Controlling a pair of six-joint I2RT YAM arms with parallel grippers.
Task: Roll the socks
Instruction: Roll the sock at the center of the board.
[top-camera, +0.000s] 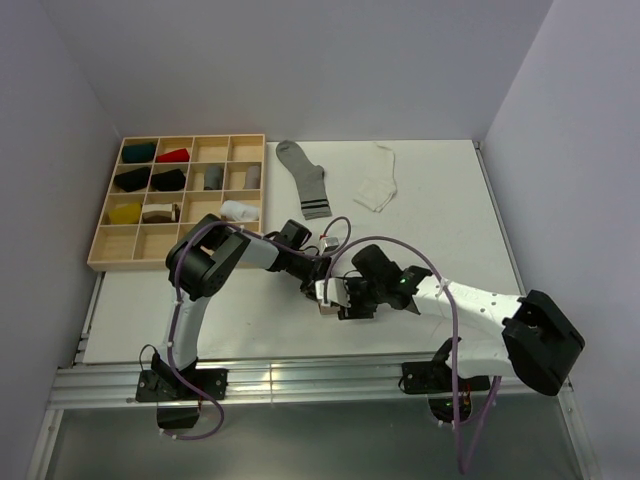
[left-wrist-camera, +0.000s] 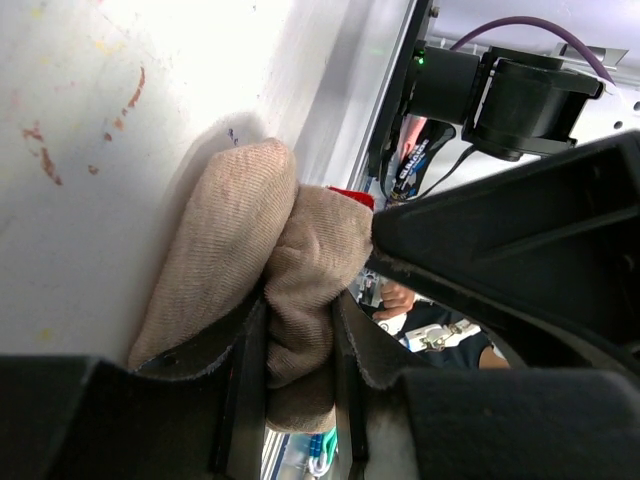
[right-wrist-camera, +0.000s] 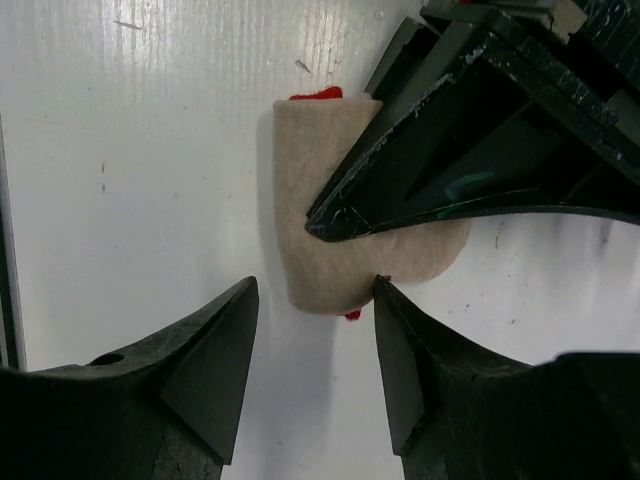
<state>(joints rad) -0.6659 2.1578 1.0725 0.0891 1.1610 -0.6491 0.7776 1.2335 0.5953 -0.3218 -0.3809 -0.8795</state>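
Nearest: the left fingers (left-wrist-camera: 240, 380) fill the bottom of their own view, pinching a bunched fold of the beige sock (left-wrist-camera: 250, 230).
Sock's place: it lies on the white tabletop (top-camera: 480, 220) where the two arms meet, towards the near side. It is folded into a short, fat bundle with a sliver of red at each end.
Right fingers: the right fingers (right-wrist-camera: 210, 360) are spread, with their tips just short of the bundle's near edge, and they grip nothing.
Step in hand: this looks like mid-roll on the beige sock, with one arm pinning the fold and the other free.
Next move: I'd say the right fingers must take a fresh hold and turn the bundle over without dragging it out of the left pinch.
Waiting: the grey striped sock (top-camera: 305, 180) and the white sock (top-camera: 378, 182) lie flat at the far side, near the wooden tray (top-camera: 105, 235).
Hard to see: from above, the arms cover the bundle almost entirely. I cannot tell how many turns are rolled. The patterned end is mostly tucked away.
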